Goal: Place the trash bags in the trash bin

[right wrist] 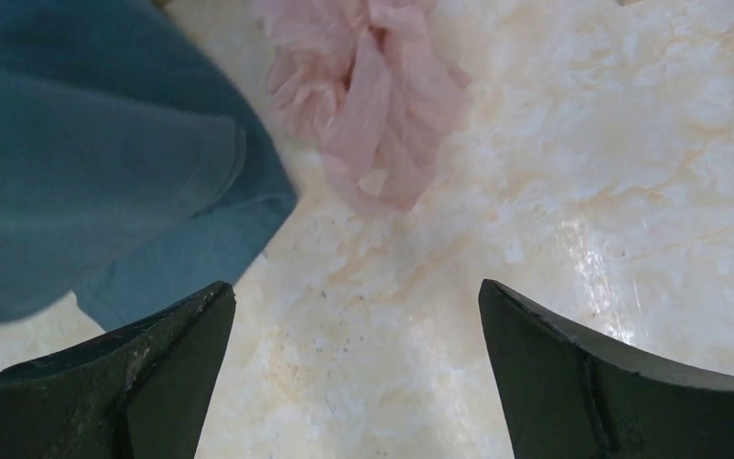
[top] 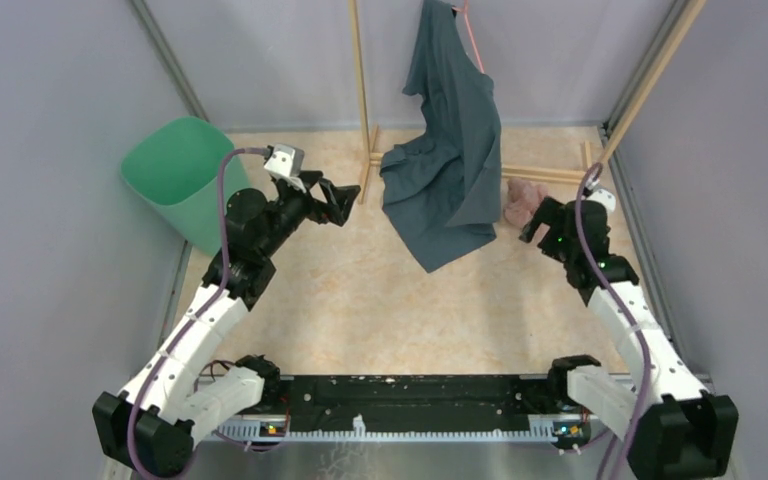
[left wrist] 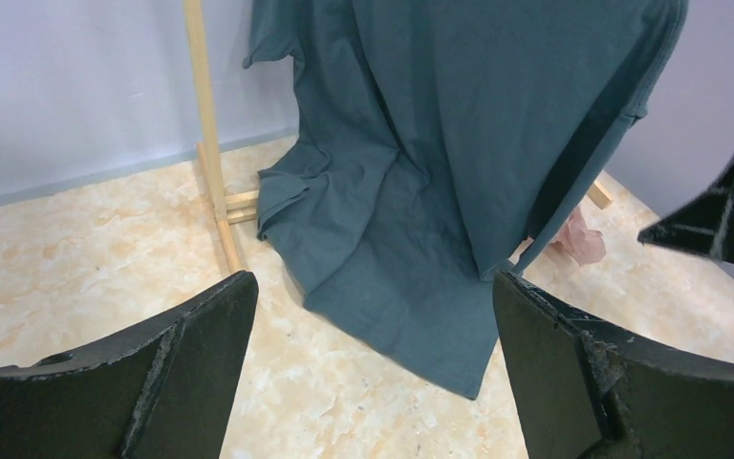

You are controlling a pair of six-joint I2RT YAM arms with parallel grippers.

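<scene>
A crumpled pale pink trash bag [top: 525,201] lies on the marbled floor at the back right, beside the hanging cloth; it also shows in the right wrist view [right wrist: 368,105] and as a small pink bit in the left wrist view [left wrist: 581,239]. My right gripper [top: 540,225] hovers just short of it, open and empty [right wrist: 356,306]. The mint-green trash bin [top: 175,180] stands at the far left. Just right of the bin, my left gripper [top: 345,203] is open and empty [left wrist: 373,316], pointing toward the cloth.
A dark teal-grey garment [top: 450,150] hangs from a wooden rack [top: 363,100] at the back centre, its hem draped on the floor [left wrist: 411,249] [right wrist: 96,172]. Grey walls enclose the floor on three sides. A black rail [top: 410,400] joins the arm bases.
</scene>
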